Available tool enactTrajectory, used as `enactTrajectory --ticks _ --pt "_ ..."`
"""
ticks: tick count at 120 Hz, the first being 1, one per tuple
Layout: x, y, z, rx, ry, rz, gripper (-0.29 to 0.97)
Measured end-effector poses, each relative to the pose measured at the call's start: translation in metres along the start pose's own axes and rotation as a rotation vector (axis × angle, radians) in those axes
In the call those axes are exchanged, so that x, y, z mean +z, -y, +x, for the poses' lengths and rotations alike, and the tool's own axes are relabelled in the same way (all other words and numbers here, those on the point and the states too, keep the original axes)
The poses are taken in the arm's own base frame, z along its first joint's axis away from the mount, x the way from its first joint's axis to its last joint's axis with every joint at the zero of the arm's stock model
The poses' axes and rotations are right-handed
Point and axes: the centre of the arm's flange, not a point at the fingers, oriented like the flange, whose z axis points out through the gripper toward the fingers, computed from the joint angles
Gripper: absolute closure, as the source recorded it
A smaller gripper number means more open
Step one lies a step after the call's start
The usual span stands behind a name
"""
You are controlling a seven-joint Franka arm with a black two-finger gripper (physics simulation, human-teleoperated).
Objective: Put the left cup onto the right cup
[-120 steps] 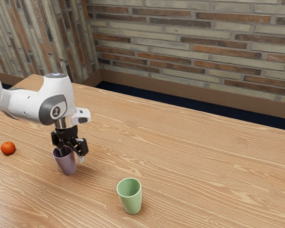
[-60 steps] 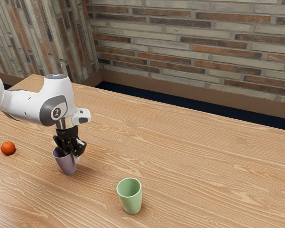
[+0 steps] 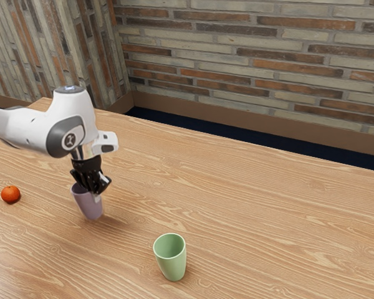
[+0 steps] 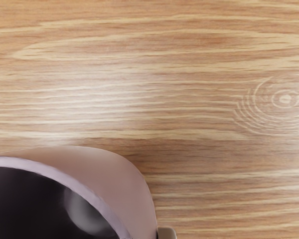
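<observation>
the green cup (image 3: 169, 255) stands upright on the near part of the table (image 3: 268, 205). farther back, toward the exterior view's left, the pincer (image 3: 92, 187) is clamped on the rim of the purple cup (image 3: 88, 203), which hangs tilted. an orange (image 3: 10, 194) lies well apart, farther left.

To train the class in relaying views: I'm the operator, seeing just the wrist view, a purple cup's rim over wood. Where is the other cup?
Observer: The green cup stands upright on the table, toward the exterior view's right of the purple cup, apart from it.
Operator: Is the purple one held?
Observer: Yes, the gripper is shut on its rim, and it is tilted.
Operator: Anything else nearby?
Observer: An orange lies on the exterior view's left.
</observation>
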Motion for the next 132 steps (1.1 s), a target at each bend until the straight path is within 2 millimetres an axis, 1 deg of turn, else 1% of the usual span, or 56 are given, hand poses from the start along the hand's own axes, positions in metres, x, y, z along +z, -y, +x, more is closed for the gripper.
enactTrajectory --ticks 28,40,47,61,74,97,103,119,132 --pt "-0.051 -0.002 0.015 0.013 -0.029 0.01 0.77" --pt "-0.072 -0.006 0.011 0.019 -0.031 0.007 0.76" --pt "-0.081 -0.013 0.008 0.031 -0.027 0.004 0.76" --pt "-0.097 -0.044 0.008 0.087 -0.018 0.004 0.77" --pt "-0.117 -0.068 0.011 0.132 -0.02 0.007 0.77" --pt "-0.121 -0.102 0.005 0.195 0.013 0.007 0.76" --pt "-0.123 -0.118 0.001 0.222 0.016 0.008 0.76" --pt "-0.133 -0.17 -0.014 0.318 0.009 0.018 0.77" --pt "-0.138 -0.195 -0.026 0.364 0.007 0.024 0.76"
